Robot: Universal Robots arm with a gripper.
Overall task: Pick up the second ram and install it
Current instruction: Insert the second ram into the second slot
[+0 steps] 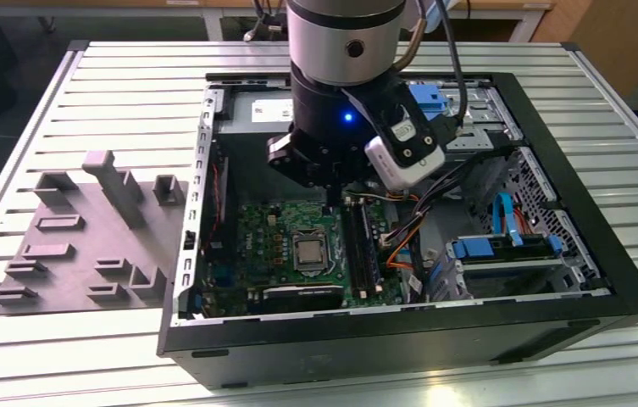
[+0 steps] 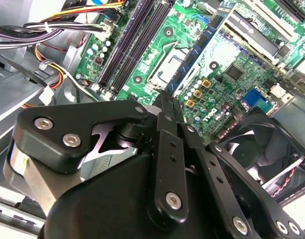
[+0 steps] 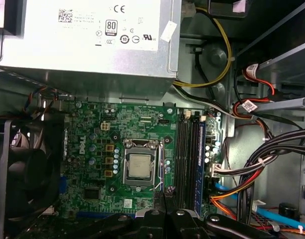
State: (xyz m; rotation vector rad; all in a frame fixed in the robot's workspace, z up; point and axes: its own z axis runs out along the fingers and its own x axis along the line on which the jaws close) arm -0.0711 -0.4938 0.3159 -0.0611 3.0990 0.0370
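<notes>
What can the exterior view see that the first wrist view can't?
From the exterior view you get the pale grey tray lying on the slatted table, on the exterior view's left of the computer, and the robot arm above. From the first wrist view you get the black fan instead. Both share the green motherboard and its square silver processor.

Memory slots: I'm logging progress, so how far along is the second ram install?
Done: the gripper hangs inside the open case, over the motherboard beside the memory slots. In hand: its fingers are closed on the second ram. Left: the second ram is not in a slot yet, so seating is still to do.
</notes>
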